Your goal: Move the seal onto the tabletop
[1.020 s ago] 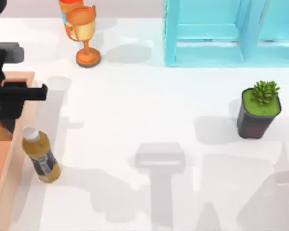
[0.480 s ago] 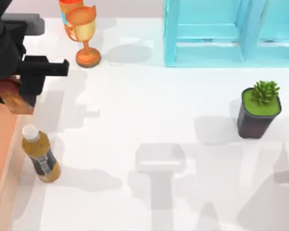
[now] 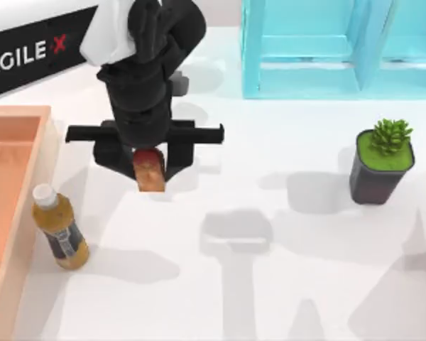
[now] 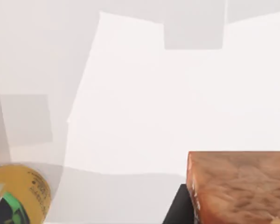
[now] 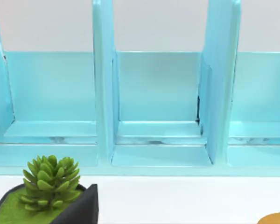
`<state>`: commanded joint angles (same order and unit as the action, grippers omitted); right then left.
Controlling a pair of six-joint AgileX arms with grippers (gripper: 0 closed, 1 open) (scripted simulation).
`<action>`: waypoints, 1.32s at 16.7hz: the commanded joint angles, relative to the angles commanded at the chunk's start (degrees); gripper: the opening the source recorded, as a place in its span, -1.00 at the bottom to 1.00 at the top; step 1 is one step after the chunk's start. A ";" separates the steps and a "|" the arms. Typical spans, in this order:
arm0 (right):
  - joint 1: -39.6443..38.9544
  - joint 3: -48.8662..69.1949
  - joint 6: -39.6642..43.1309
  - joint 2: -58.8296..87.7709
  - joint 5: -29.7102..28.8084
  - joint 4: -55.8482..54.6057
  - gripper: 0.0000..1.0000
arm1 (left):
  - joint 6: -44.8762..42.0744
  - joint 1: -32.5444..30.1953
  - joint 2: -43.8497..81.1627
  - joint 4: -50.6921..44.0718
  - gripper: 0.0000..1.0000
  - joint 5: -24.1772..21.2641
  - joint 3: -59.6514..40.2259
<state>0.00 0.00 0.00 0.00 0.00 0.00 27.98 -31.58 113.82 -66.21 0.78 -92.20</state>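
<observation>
From above, our left gripper hangs over the tabletop, left of centre, its fingers closed on the seal, which is just right of the tray and far of the bottle. Our left wrist view shows the seal above white tabletop, the bottle nearby. Our right wrist view faces the blue shelf and potted plant; the state of the right gripper we cannot tell.

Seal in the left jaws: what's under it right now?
Bare white tabletop lies under the seal, gripped by the left gripper. The seal's block hides the spot directly beneath.
</observation>
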 joint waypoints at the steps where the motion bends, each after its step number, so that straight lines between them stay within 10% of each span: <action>1: 0.00 0.00 0.00 0.00 0.00 0.00 1.00 | 1.65 -1.00 2.09 1.64 -1.00 -0.30 0.51; 20: 0.00 0.00 0.00 0.00 0.00 0.00 1.00 | 4.04 -2.19 7.93 13.12 -1.00 -0.92 7.22; 22: 0.00 0.00 0.00 0.00 0.00 0.00 1.00 | 4.04 -2.19 7.93 13.12 -0.70 -0.92 7.22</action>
<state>0.00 0.00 0.00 0.00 0.00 0.00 32.02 -33.77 121.76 -53.08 -0.14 -84.98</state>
